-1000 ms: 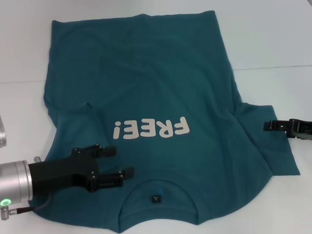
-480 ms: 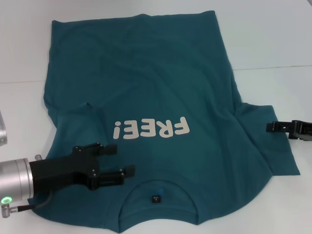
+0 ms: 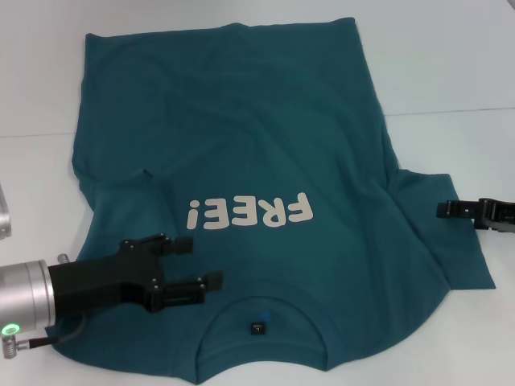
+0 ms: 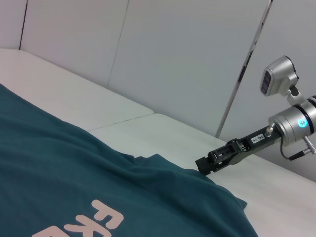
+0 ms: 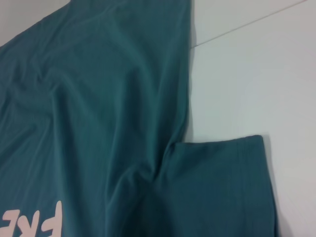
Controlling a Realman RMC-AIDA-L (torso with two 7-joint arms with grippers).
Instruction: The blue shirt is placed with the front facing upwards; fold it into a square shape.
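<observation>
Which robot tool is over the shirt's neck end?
The left tool, open above the blue shirt beside the collar. The right tool is at the sleeve edge instead.

In the head view the blue shirt (image 3: 241,161) ends just inside the bottom edge, so its near shoulders and the collar's front rim are in view. The left gripper (image 3: 201,263) and its arm cover the shirt's left sleeve. The right gripper (image 3: 444,209) is cut by the right edge, and whether its fingers are parted cannot be told. The collar tag (image 3: 257,327) is too small to read.
</observation>
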